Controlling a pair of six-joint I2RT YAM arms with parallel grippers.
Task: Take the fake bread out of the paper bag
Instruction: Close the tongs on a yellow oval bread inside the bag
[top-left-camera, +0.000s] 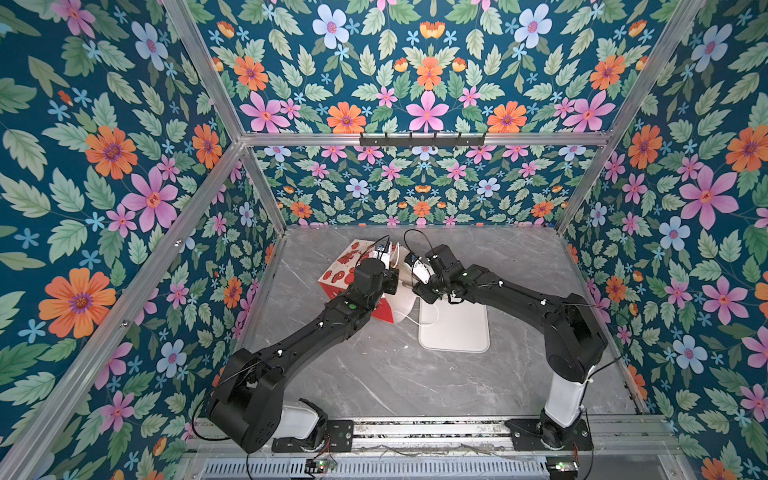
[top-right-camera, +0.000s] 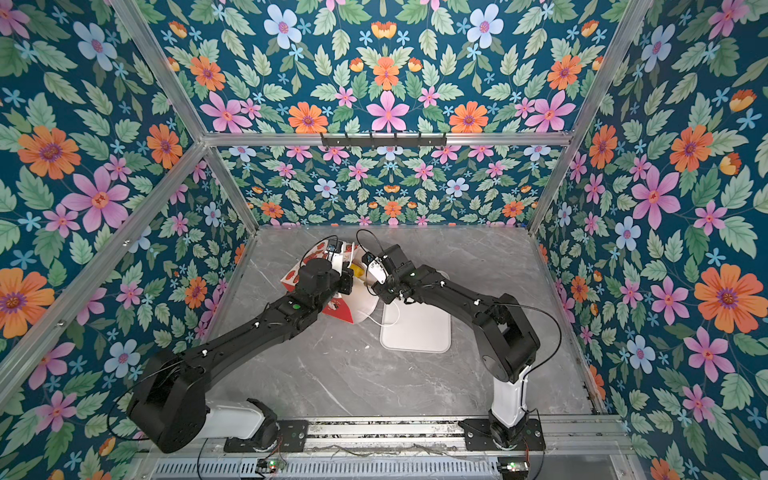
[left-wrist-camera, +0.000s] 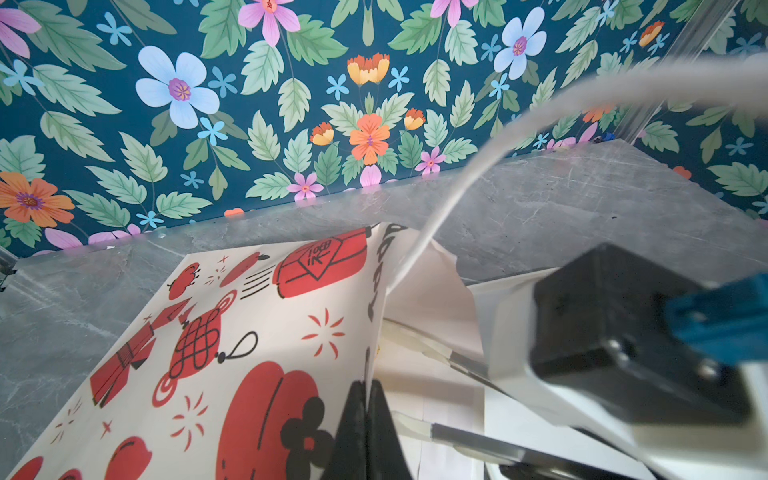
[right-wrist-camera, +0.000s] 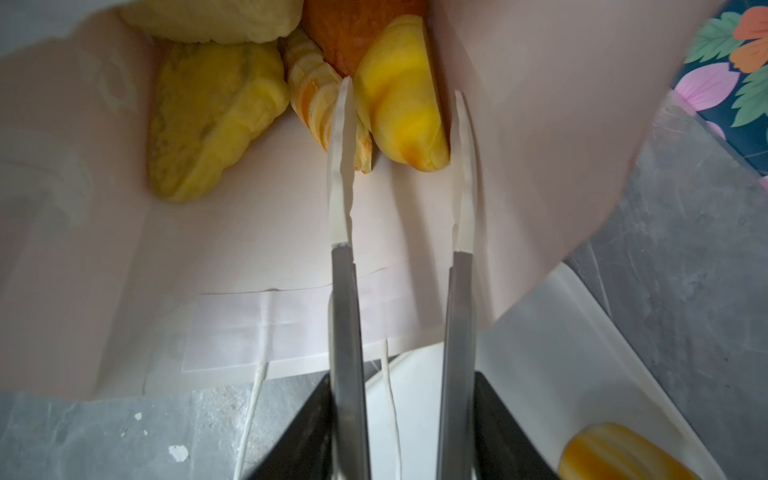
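- L gripper (left-wrist-camera: 365, 415) clenched on rim of white red-printed paper bag (left-wrist-camera: 249, 332)
- R gripper (right-wrist-camera: 403, 87) inside bag, fingers straddling glossy yellow toy bun (right-wrist-camera: 399, 120); I can't tell if gripped

Both black arms (top-left-camera: 307, 332) have white base links (top-left-camera: 566, 401) and thin black cables (top-left-camera: 417, 231).

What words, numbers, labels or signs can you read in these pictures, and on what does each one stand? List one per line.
No text can be read with certainty.
Black character-like sign inside the red lantern-shaped figure printed on the white paper bag: stylised and seen askew, not readable.
Black marks along the bag's folded edge: seen edge-on, not readable.
In both top views: the bag's print is too small to read.
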